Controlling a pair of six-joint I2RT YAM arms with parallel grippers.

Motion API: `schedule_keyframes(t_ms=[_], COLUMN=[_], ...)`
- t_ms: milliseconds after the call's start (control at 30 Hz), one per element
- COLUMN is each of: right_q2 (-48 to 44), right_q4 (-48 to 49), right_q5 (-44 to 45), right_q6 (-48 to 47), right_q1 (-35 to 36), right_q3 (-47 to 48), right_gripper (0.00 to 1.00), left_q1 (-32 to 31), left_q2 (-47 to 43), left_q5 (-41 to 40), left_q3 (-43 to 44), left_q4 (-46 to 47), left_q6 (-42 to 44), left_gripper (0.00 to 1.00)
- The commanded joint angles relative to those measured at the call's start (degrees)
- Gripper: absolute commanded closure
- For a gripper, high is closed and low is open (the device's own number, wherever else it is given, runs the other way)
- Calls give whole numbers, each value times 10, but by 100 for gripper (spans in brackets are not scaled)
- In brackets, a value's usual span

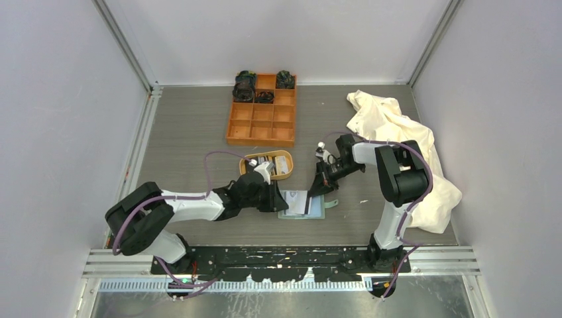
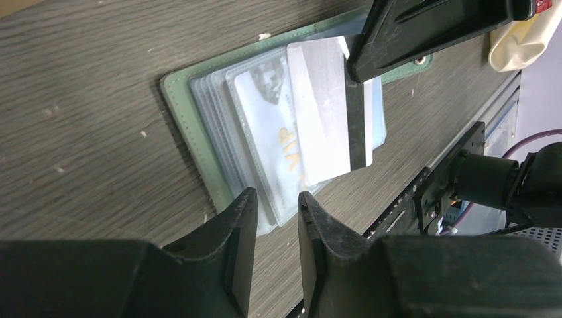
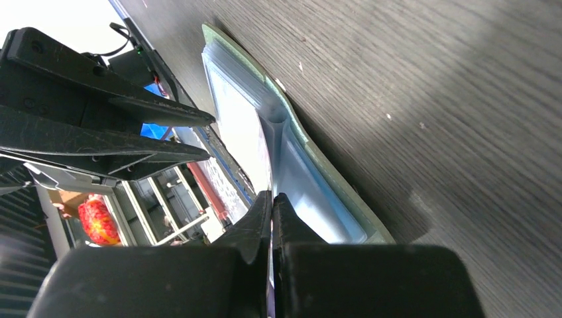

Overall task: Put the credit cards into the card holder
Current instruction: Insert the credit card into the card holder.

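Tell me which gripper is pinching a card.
The right gripper, shut on the white card with the dark stripe over the open card holder; the left gripper is open and empty.

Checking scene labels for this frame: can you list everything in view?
card holder: 1, sage green, open flat on the table, in front of the arms
white card: 1, white with a dark stripe, over the holder's sleeves, pinched by the right fingers
VIP card: 1, pale, inside a clear sleeve of the holder
oval tray: 1, tan wood, behind the holder, cards inside, count unclear
compartment box: 1, orange, far centre
dark items: several, black, in the box's far cells, too small to identify
cloth: 1, cream, crumpled at right
table: 1, grey wood-grain
left fingers: 2, black, slightly apart, empty, beside the holder
right fingers: 2, black, shut on the white card
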Motion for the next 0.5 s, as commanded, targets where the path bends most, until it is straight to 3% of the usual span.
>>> schedule_keyframes(t_ms=[0, 467], right_q2=[-1, -7], right_q4=[13, 23], right_q5=[13, 12], right_q6=[28, 38], right_q1=[3, 9], right_q3=[-8, -18], right_gripper=[99, 99], left_q1=[4, 3], left_q2=[-38, -28], left_q5=[-30, -23], left_q3=[-11, -7], left_q4=[-31, -54], left_q6=[8, 7], left_gripper=[69, 66])
